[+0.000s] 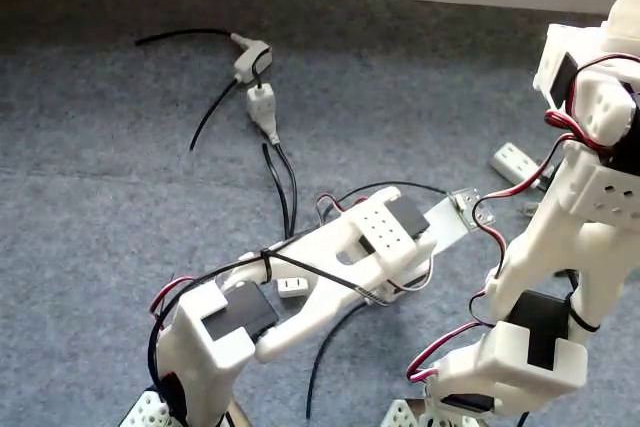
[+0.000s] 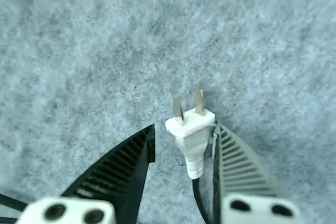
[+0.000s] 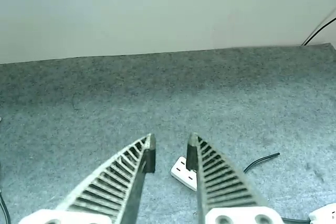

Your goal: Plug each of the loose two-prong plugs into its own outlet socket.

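Observation:
A white two-prong plug point(image 2: 190, 129) on a black cable lies on the grey carpet between the fingers of my left gripper point(image 2: 184, 135). It rests against one finger point(image 2: 236, 171); a gap separates it from the other, so the gripper is open. In the high view my left gripper point(image 1: 455, 209) is stretched out low over the carpet's middle. My right gripper point(image 3: 170, 146) hangs open and holds nothing, above a white outlet socket point(image 3: 182, 172). That socket point(image 1: 515, 161) lies at the right, beside the raised right arm point(image 1: 590, 177).
At the back, a white plug point(image 1: 250, 57) sits joined to a white socket point(image 1: 262, 103) with black cables trailing. A small white socket block point(image 1: 292, 287) lies under the left arm. Black cables point(image 1: 285, 187) cross the carpet. A wall borders the far edge.

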{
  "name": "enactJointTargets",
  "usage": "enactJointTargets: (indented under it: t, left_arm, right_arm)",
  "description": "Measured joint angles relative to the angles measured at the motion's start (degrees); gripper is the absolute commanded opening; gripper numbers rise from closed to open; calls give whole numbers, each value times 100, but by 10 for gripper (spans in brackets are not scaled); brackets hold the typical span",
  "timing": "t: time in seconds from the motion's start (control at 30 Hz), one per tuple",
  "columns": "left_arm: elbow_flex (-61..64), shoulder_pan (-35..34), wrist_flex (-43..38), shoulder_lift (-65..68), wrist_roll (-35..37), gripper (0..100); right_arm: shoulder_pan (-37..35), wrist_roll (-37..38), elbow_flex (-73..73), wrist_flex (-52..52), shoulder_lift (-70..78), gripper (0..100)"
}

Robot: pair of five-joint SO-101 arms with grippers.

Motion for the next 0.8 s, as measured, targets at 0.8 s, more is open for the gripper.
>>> enactJointTargets:
  t: [0.8]
  left_arm:
    - [0, 501, 413, 18, 0, 235]
  right_arm:
    - [0, 0, 0, 0, 0, 112]
